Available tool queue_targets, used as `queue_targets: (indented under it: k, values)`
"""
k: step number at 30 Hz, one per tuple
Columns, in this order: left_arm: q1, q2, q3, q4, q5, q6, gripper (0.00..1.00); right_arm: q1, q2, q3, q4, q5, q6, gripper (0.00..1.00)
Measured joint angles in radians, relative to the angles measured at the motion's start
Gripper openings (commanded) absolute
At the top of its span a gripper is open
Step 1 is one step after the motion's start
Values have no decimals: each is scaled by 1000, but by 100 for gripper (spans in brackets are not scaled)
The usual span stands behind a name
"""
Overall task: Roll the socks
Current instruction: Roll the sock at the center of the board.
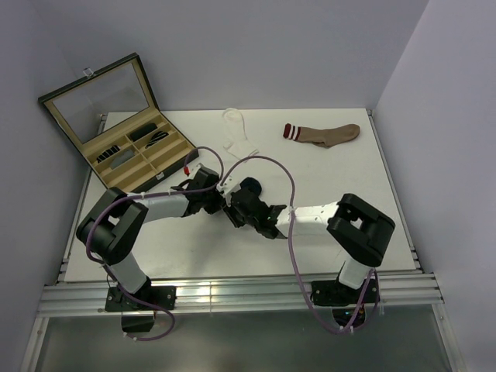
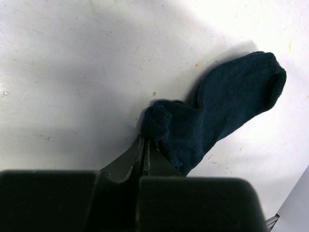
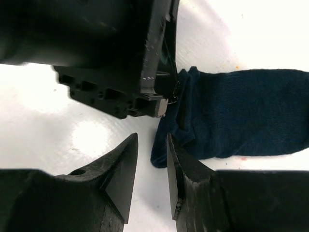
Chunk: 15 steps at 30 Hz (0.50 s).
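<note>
A navy blue sock (image 1: 250,186) lies at mid-table, its toe end flat (image 2: 241,96) and its cuff end bunched (image 2: 157,121). My left gripper (image 2: 145,141) is shut, its tips pinching that bunched cuff. My right gripper (image 3: 151,140) faces it from the other side and is open. The sock's lower corner (image 3: 161,157) shows in the gap just past its tips, and its right finger (image 3: 181,164) is against the fabric. In the top view both grippers (image 1: 223,195) (image 1: 235,208) meet at the sock. A white sock (image 1: 235,130) lies flat at the back.
A brown sock (image 1: 325,134) with a red and white striped cuff lies at the back right. An open case (image 1: 143,151) with a glass lid and divided compartments stands at the back left. Walls close in the table's (image 1: 349,186) back and sides.
</note>
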<state>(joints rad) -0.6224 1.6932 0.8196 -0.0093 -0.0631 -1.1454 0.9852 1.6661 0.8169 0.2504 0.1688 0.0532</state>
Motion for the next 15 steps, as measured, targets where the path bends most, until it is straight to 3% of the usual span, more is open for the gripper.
queue_targets:
  k: [15]
  values:
    - [5, 0, 10, -22, 5, 8, 3, -4, 105, 7, 4, 65, 21, 40]
